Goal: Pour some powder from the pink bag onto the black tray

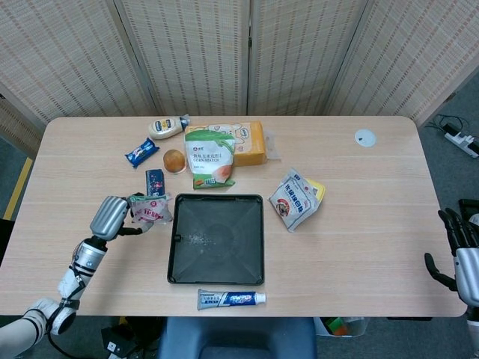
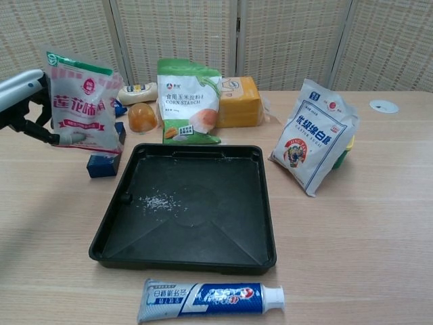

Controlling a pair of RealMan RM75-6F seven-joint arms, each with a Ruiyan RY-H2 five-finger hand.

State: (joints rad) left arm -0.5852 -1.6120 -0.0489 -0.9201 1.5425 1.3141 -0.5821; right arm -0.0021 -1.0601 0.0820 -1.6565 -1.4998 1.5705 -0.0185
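Showing in the head view the left hand [image 1: 109, 218] gripping the soft pink plastic powder bag [image 1: 150, 209] just left of the square black tray [image 1: 218, 238], while the right hand [image 1: 458, 250] hangs empty with fingers apart off the desk [image 1: 359, 239], the chest view presents the bag [image 2: 81, 100] upright and a little powder [image 2: 157, 202] on the tray [image 2: 191, 252]; judged light and limp, best held mid-body.

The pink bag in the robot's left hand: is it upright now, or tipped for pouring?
Upright. In the chest view the pink bag stands vertical in the left hand, beside the black tray, not over it.
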